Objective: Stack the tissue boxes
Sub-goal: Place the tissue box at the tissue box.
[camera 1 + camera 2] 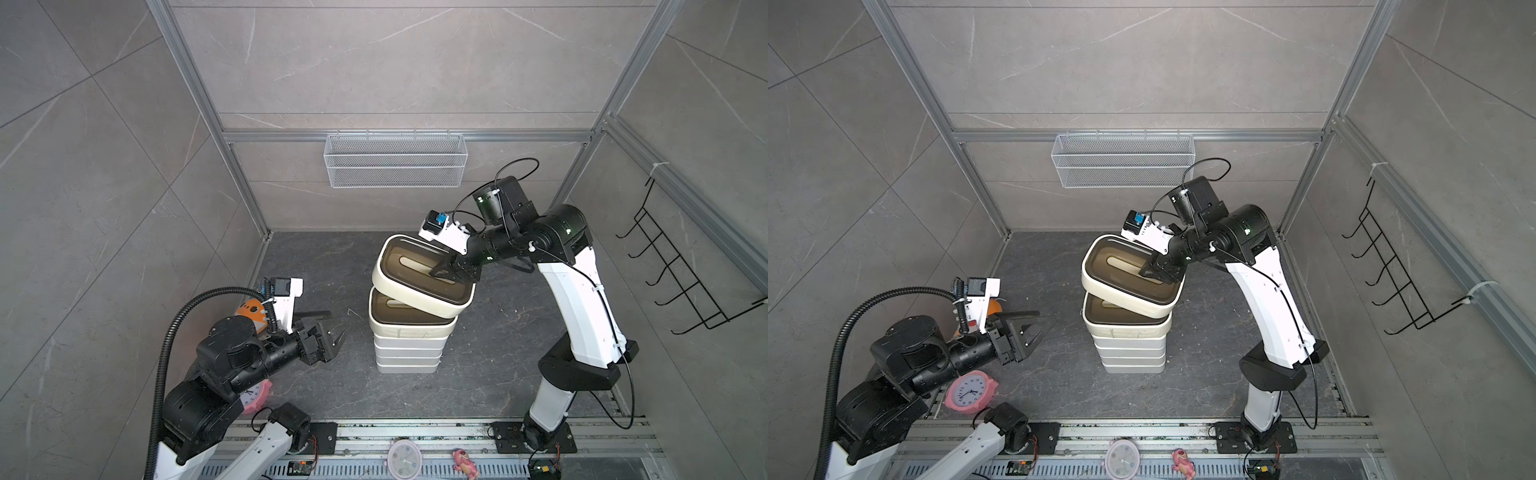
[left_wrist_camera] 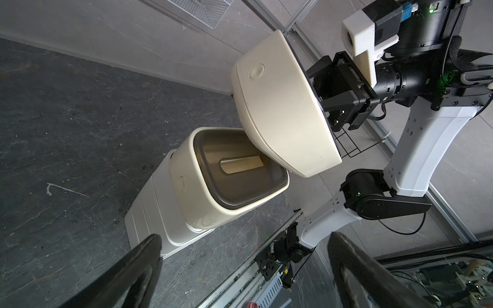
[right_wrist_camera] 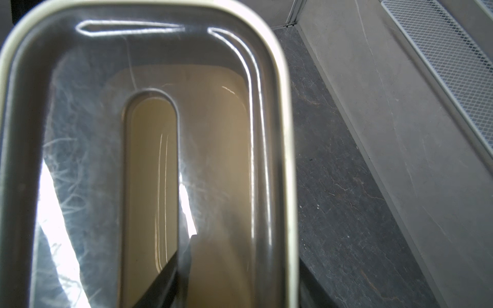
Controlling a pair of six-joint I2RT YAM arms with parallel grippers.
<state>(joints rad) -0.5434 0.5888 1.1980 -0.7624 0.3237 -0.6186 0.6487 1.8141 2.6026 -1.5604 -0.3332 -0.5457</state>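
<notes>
right gripper (image 1: 445, 269) clamped on lid edge by slot of cream tissue box (image 1: 409, 291). box held tilted above stack (image 1: 409, 351) on desk (image 1: 498, 365), contact unclear. left gripper (image 1: 331, 326) jaws wide apart, empty, beside stack, not touching.

I read one stack near the middle of the bench (image 1: 498, 357). Base: flat white boxes (image 1: 407, 353), squared up, lids hidden, count unclear. On these sits the lower cream box (image 1: 409, 325), rounded, level, with its dark brown slotted lid facing up. Above it the upper cream box (image 1: 415, 286), same type, hangs tilted and skewed, pinched at its slot edge by the right claw (image 1: 444, 270). Contact between the two cream boxes cannot be determined.
</notes>
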